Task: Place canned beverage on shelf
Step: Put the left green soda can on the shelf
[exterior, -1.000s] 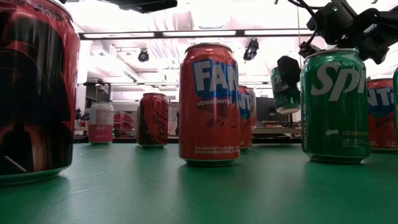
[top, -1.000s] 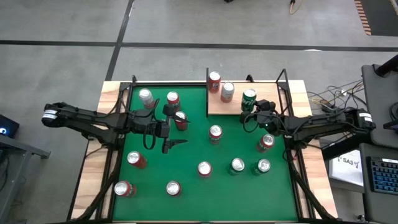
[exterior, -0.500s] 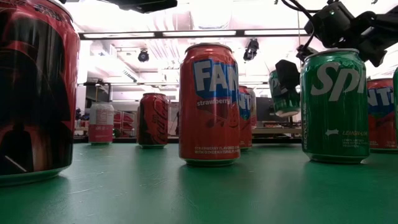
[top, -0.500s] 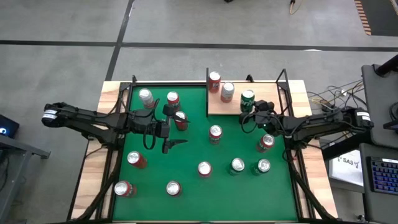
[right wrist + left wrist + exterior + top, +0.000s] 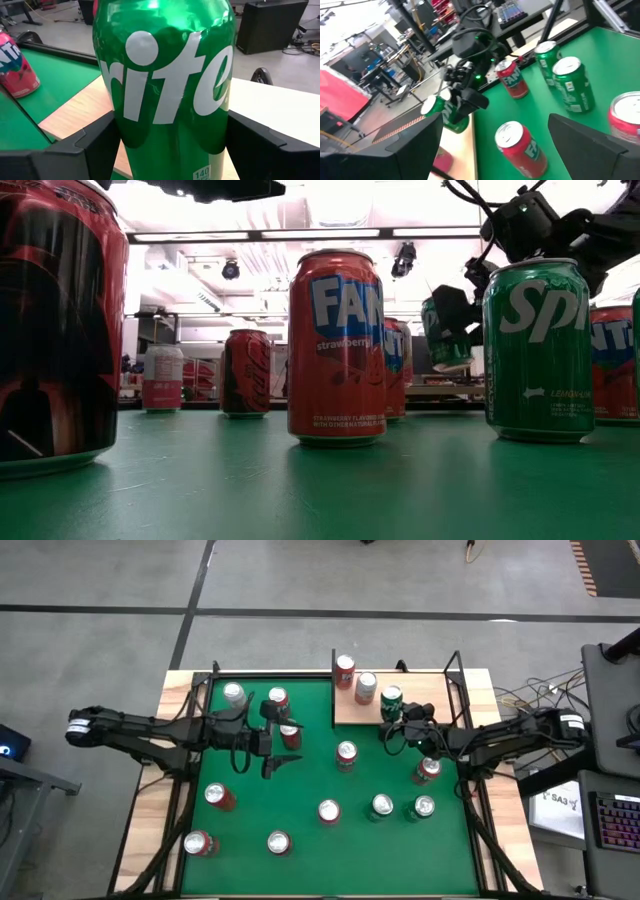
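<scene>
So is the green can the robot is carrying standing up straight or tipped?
Nearly upright. The green can sits between the right gripper fingers, lettering level, raised above the shelf.

"FAN" above "strawberry" is read on the red can [image 5: 336, 347] in the low view. "Spr" is shown on the green can [image 5: 536, 350] to its right. "rite" and, apparently, "140" are carried by the gripped green can [image 5: 167, 85].

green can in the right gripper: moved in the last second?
Yes. In the high view the green can, held by the right gripper, has shifted leftward and now sits over the shelf, closer to the silver can standing there.
</scene>
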`<act>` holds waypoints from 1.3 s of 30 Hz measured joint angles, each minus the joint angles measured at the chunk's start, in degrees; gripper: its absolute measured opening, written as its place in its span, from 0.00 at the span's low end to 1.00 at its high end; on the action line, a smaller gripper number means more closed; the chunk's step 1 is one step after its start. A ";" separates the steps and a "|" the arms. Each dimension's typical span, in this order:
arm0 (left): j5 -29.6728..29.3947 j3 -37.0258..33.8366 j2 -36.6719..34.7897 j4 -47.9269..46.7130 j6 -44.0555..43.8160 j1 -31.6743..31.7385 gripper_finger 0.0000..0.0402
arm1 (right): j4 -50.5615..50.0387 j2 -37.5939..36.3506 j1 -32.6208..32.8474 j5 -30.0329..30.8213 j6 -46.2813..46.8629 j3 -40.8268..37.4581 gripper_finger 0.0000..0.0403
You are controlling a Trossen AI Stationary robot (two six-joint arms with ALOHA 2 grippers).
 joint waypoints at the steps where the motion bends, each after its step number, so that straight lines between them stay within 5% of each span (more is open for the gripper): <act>1: 0.25 -0.49 -0.28 0.30 -0.09 0.33 0.86 | 0.33 0.49 0.02 0.16 -0.03 0.00 0.72; 17: 0.37 -6.01 -9.45 5.68 -1.94 0.94 0.86 | 0.89 2.43 -0.01 2.88 3.12 0.00 0.72; 39: -0.13 -6.02 -9.85 5.63 -2.49 0.94 0.86 | 0.20 2.46 -1.88 5.72 8.99 0.00 0.72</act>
